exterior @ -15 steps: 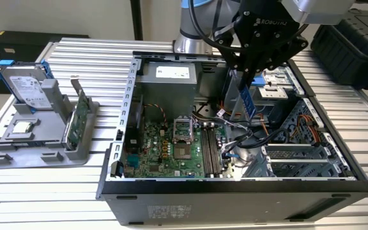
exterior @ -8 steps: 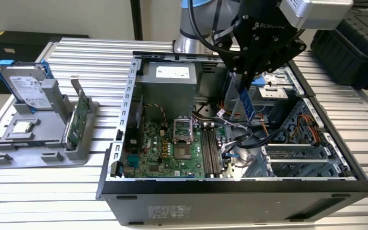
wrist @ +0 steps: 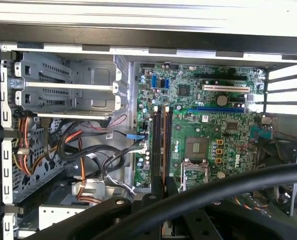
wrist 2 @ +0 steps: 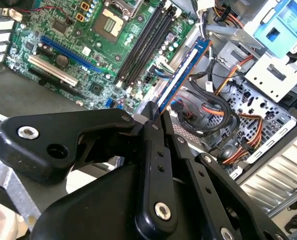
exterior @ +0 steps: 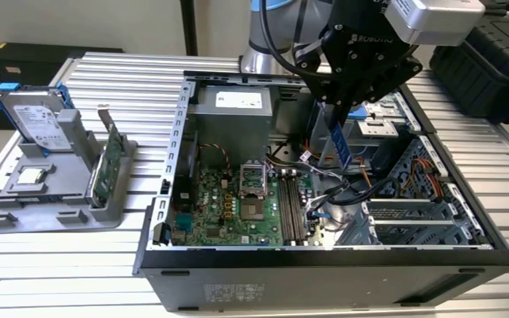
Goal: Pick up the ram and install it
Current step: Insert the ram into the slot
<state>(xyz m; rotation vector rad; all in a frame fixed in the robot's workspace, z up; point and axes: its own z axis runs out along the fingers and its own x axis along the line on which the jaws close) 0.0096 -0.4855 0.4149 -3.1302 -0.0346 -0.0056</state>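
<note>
Transport step, judged: the claw [exterior: 333, 111] is clamped on the ram [exterior: 339, 142]; the stick hangs upright inside the open case [exterior: 325, 255], near the motherboard's long slots [exterior: 291, 207]; seating probably calls for edge-to-slot alignment and straight descent.
</note>
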